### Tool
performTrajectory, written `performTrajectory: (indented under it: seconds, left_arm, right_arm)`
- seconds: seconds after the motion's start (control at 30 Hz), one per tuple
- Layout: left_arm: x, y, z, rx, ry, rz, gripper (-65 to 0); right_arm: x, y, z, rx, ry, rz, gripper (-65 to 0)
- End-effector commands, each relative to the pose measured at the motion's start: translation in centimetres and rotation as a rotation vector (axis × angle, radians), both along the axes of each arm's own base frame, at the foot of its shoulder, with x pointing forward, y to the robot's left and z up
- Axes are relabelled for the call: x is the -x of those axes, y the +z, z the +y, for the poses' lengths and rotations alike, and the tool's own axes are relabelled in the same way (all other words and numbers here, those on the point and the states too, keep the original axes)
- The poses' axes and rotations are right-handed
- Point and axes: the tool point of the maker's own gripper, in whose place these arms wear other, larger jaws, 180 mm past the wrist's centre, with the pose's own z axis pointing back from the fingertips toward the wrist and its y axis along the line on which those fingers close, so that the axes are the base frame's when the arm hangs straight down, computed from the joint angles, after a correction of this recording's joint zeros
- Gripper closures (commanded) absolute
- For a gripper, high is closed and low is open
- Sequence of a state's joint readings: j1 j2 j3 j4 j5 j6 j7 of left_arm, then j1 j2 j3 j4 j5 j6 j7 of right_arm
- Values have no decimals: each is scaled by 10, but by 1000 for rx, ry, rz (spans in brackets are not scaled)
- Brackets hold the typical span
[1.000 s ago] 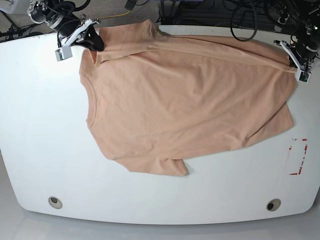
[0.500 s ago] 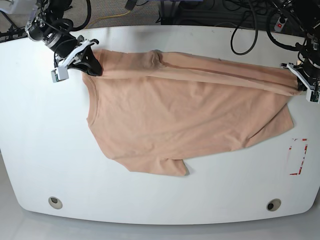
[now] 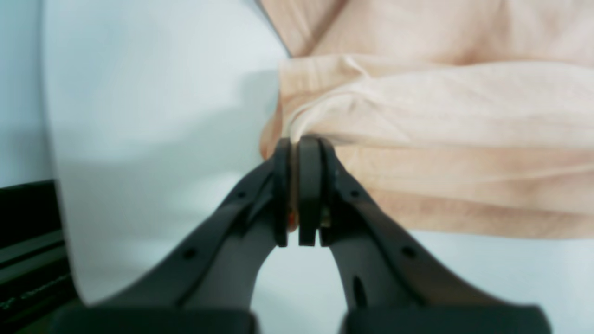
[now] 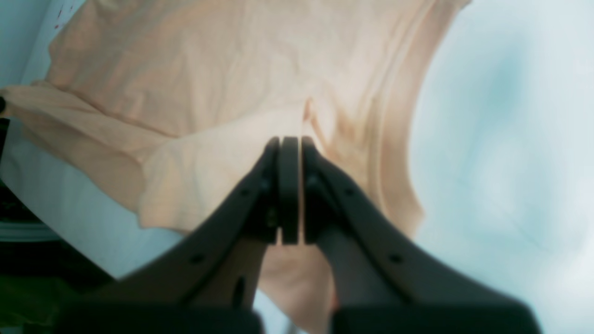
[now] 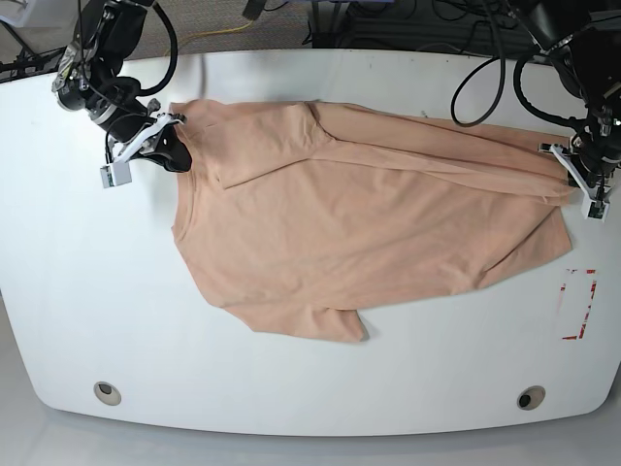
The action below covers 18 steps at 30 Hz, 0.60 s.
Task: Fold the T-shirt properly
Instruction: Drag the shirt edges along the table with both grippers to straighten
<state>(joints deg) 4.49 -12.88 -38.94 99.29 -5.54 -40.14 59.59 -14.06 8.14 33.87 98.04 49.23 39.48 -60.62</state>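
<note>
The peach T-shirt (image 5: 359, 223) lies spread on the white table (image 5: 78, 291), its far half lifted and folding toward the near side. My right gripper (image 5: 178, 148), at the left of the base view, is shut on the shirt's shoulder edge beside the round neck (image 4: 390, 153). My left gripper (image 5: 574, 170), at the right of the base view, is shut on the hem corner (image 3: 325, 125). Both wrist views show the jaws closed with a thin layer of cloth between them: right gripper (image 4: 290, 144), left gripper (image 3: 299, 144). The near sleeve (image 5: 325, 325) lies flat on the table.
A red-marked rectangle (image 5: 579, 304) is on the table at the right edge. Two round holes sit near the front edge, one at the left (image 5: 107, 392) and one at the right (image 5: 530, 397). Cables and dark gear lie behind the far edge (image 5: 408, 24).
Both grippers have moved toward the near side with the shirt's far edge. The lifted fold has travelled further over the shirt's body.
</note>
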Motion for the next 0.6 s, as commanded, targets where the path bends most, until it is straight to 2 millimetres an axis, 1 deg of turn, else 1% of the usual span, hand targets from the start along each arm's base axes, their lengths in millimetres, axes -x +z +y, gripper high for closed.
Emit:
performTrajectory:
  seconds: [0.0,0.03,0.07,0.13,0.17,0.2,0.27,0.33,0.4,0.43,0.57]
  left_arm:
    - [-15,10,4,-13,-20,-33,-4]
    - [-19,5,-1,-6,-40,-18,-6]
    - [-22,6,0,-18,-59,-9,-8]
    - [-27,3,-6,-23,-95,10,-42]
    - [-28,0,-10,-24,-114,22,-81]
    - [-29,-1,-12,-23,-119,24,-115]
    - [-33,4,-13,-31,-124,9,-204]
    - [-41,13,-13,-34,-125,-19,-294]
    - [-45,18,-11,-36,-117,-38,-363]
    - [-46,22,-7,-37,-105,-50,-382]
    - [-50,38,7,-50,-84,-122,-386]
  right_arm:
    - [-8,7,-9,32,-2,-35,0]
    - [-8,5,-11,51,-2,-25,0]
    - [-7,3,-13,68,-1,-18,0]
    - [-6,6,-14,104,6,-23,-51]
    - [-5,10,-16,138,11,-28,-113]
    - [-3,11,-17,165,17,-26,-160]
    - [6,11,-21,233,28,-11,-287]
    - [15,11,-24,297,38,5,-395]
    - [24,8,-28,353,44,31,-458]
    - [29,4,-28,369,42,48,-466]
    - [41,-11,-33,437,28,119,-466]
